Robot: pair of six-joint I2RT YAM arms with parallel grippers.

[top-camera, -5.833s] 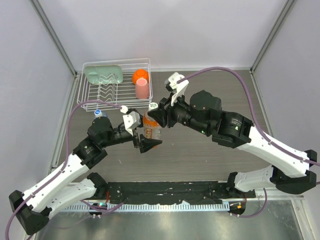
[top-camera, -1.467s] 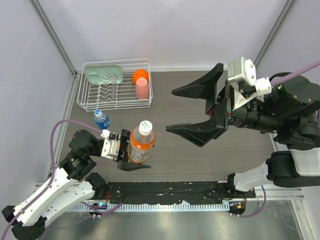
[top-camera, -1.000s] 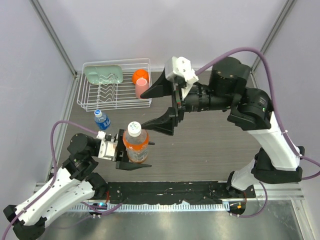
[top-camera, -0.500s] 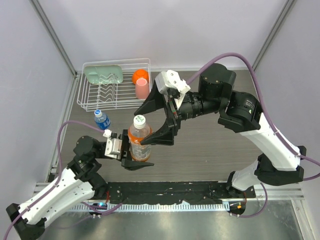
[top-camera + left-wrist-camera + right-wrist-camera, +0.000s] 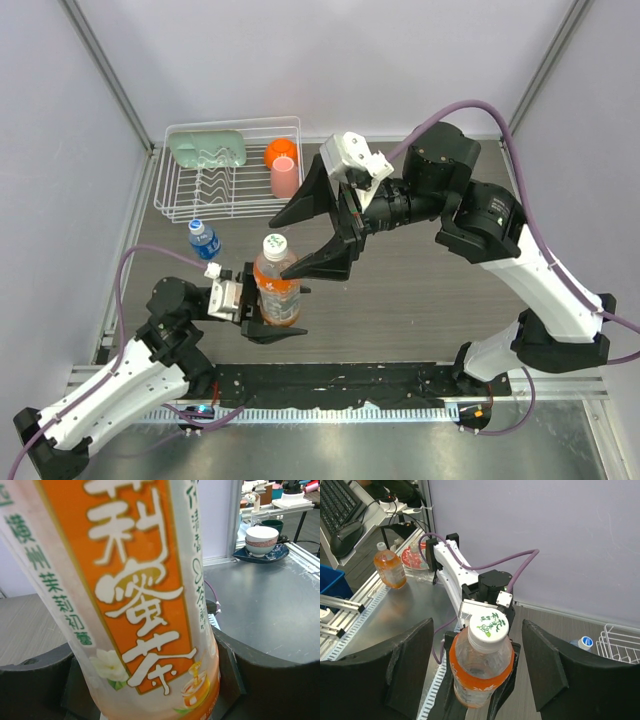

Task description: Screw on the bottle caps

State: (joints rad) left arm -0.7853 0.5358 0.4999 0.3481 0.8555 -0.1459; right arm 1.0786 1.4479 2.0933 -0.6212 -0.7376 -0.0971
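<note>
The orange-drink bottle (image 5: 277, 295) is upright in the air above the table, and my left gripper (image 5: 262, 303) is shut on its body. Up close in the left wrist view, its orange label (image 5: 135, 595) fills the space between the dark fingers (image 5: 272, 680). A white cap (image 5: 275, 244) with green print sits on the neck. My right gripper (image 5: 281, 249) straddles that cap (image 5: 488, 626) from above, open, with a gap on each side. The blue-label bottle (image 5: 205, 241) stands to the left, its bluish-white cap (image 5: 197, 226) on top.
A white wire dish rack (image 5: 230, 207) stands at the back left with a green dish (image 5: 207, 148), an orange cup (image 5: 281, 152) and a pink cup (image 5: 284, 179) in it. The blue-label bottle (image 5: 582, 642) is just in front of the rack.
My right arm has swung in from the right and come up to the orange bottle's cap, its jaws narrowing. The left gripper has taken hold of the bottle, shifting it slightly.
</note>
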